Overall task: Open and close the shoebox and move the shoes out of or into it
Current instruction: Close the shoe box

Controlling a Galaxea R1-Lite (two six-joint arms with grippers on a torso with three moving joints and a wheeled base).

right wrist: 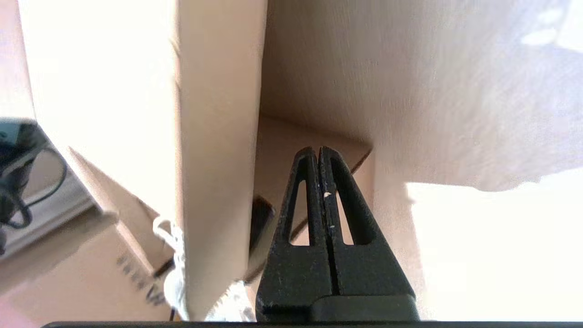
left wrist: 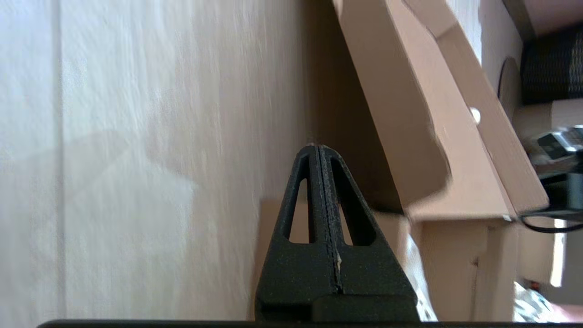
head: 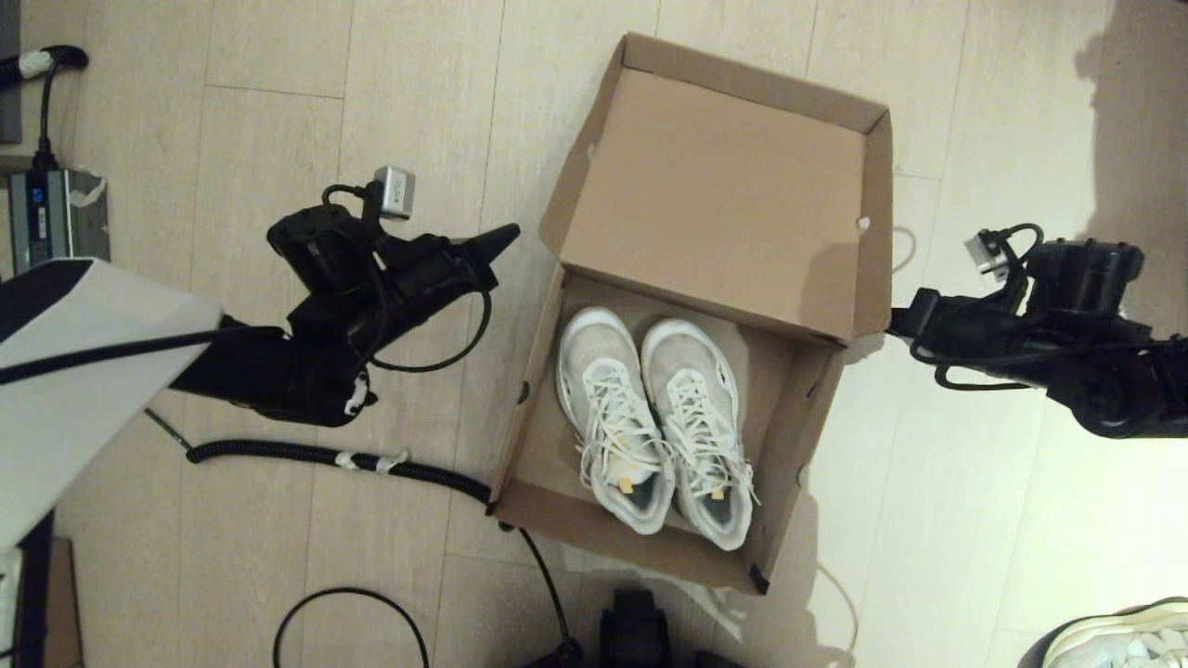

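The brown shoebox [head: 520,436] stands open on the wooden floor, its hinged lid [head: 715,195] raised and leaning back. Both white and pale grey sneakers [head: 613,417] [head: 701,417] lie side by side inside it, toes toward the lid. My left gripper [head: 509,234] [left wrist: 318,148] is shut and holds nothing, hovering just left of the lid's side flap [left wrist: 401,114]. My right gripper [head: 898,320] [right wrist: 317,150] is also shut and holds nothing, its tip close to the lid's right side flap [right wrist: 218,136]. A black tape patch [right wrist: 260,218] shows on the box.
A lone white sneaker with a dark-edged sole [head: 1123,635] lies at the bottom right. A black corrugated hose [head: 325,456] and cables cross the floor left of the box. A grey device [head: 56,218] sits at the far left.
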